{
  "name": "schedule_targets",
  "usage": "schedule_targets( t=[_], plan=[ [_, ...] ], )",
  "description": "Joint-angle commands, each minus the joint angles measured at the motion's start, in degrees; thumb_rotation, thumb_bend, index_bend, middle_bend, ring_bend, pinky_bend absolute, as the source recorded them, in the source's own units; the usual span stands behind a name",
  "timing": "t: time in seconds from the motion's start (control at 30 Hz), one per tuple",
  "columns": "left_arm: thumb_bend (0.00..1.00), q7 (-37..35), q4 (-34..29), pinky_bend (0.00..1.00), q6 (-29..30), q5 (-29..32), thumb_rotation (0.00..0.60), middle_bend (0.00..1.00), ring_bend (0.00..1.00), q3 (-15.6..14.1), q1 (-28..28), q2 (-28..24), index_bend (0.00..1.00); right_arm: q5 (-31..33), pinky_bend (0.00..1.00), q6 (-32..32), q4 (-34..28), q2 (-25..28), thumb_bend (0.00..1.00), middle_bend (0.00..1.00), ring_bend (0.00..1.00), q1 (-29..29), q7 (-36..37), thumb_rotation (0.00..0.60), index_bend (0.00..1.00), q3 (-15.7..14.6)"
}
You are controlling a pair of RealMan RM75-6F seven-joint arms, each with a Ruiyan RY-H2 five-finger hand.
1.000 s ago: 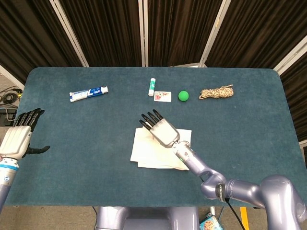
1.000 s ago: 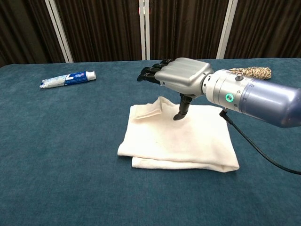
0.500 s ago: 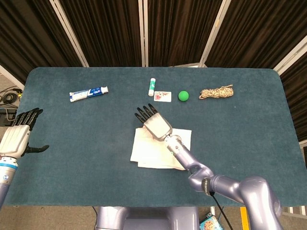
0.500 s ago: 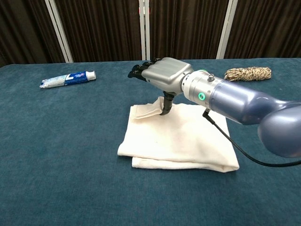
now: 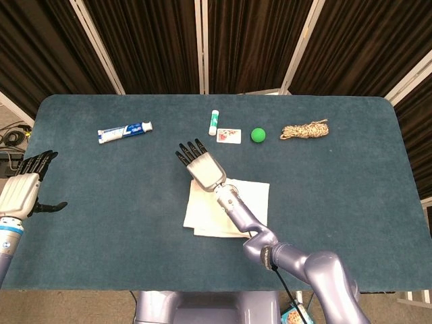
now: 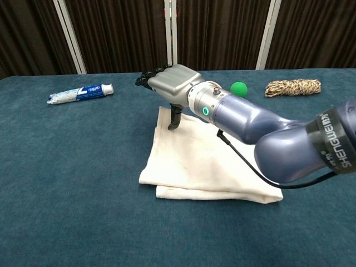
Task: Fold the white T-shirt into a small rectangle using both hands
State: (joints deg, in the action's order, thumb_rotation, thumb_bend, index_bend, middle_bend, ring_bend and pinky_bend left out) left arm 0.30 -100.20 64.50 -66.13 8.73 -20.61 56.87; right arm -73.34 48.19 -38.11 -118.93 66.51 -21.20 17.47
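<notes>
The white T-shirt lies folded into a rough rectangle near the table's front middle. My right hand hovers palm down over the shirt's far left corner, fingers stretched out flat and apart, thumb hanging down just above the cloth; it holds nothing. My left hand sits at the table's left edge, far from the shirt, fingers extended and empty. It appears only in the head view.
Along the far side lie a toothpaste tube, a white stick, a small card, a green ball and a coil of rope. The table is covered in dark teal cloth.
My right hand has moved left and farther back, from over the shirt's middle to its far left corner. The raised fold there now stands higher. The left hand has barely shifted.
</notes>
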Motion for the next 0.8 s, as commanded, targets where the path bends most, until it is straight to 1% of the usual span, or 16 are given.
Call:
schedule_targets(
  t=[0.03,0.13,0.27,0.47,0.67,0.8],
  plan=[
    [0.0,-0.2,0.2,0.0,-0.3,0.0,0.6,0.0,0.0,0.0,-0.1,0.0,0.0,-0.2,0.0,0.0,4.2,-2.3,0.0,0.0,0.0,1.5,1.0,0.6,0.04,0.5],
    [0.0,-0.3,0.3,0.0,-0.5,0.0,0.6,0.0,0.0,-0.1,-0.2,0.0,0.0,0.2,0.0,-0.3,6.8,-3.8,0.0,0.0,0.0,2.2,1.7,0.6,0.05,1.0],
    [0.0,-0.3,0.4,0.0,-0.7,0.1,0.6,0.0,0.0,-0.1,-0.3,0.1,0.0,-0.2,0.0,-1.2,9.2,-5.0,0.0,0.0,0.0,2.2,2.4,0.6,0.05,0.2],
    [0.0,0.1,0.1,0.0,-0.6,-0.2,0.6,0.0,0.0,-0.3,-0.3,0.2,0.0,-0.9,0.0,-1.4,10.5,-5.8,0.0,0.0,0.0,1.5,3.6,0.6,0.06,-0.9],
    [0.0,0.2,-0.1,0.0,-0.2,-0.3,0.6,0.0,0.0,-0.3,-0.2,0.1,0.0,-1.7,0.0,0.7,9.1,-4.7,0.0,0.0,0.0,1.4,4.6,0.6,0.06,-0.8],
    [0.0,0.2,-0.1,0.0,0.0,-0.4,0.6,0.0,0.0,-0.2,-0.2,0.1,0.0,-2.7,0.0,3.3,6.0,-2.5,0.0,0.0,0.0,1.0,4.9,0.6,0.06,-0.8]
  ],
)
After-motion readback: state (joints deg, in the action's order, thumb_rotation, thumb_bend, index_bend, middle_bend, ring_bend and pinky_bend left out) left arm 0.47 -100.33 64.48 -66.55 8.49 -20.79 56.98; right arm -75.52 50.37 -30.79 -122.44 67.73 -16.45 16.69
